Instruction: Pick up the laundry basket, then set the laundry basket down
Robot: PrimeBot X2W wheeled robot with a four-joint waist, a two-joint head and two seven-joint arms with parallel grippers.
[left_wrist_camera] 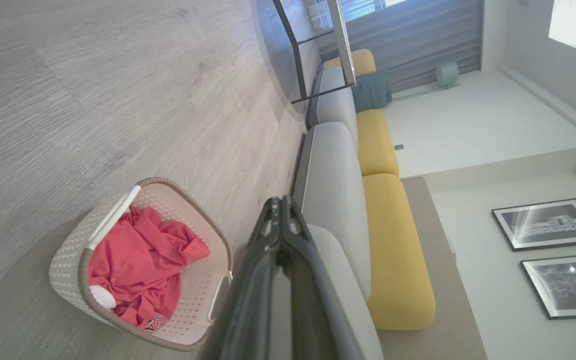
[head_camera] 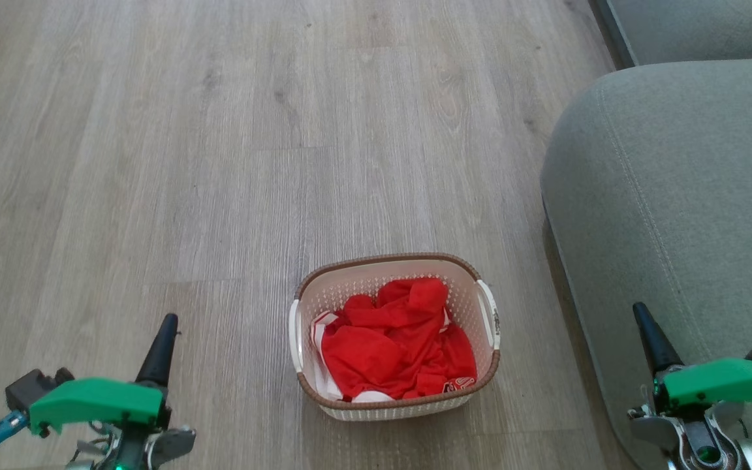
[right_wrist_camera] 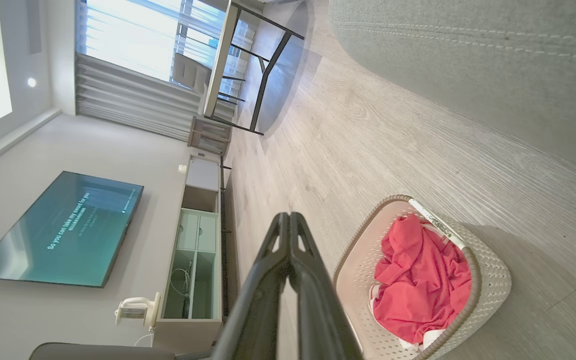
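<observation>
Laundry basket (head_camera: pixel 402 410) w/ prob. shirt (head_camera: pixel 389 343); nothing btwn pinched fingers (head_camera: pixel 160 352).

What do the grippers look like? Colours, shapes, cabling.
Both alike: the left gripper and right gripper have two long black tapered fingers, slotted near the tips, rising from a bright green cover over silver metal brackets. The left also carries a blue connector and a dark block.
</observation>
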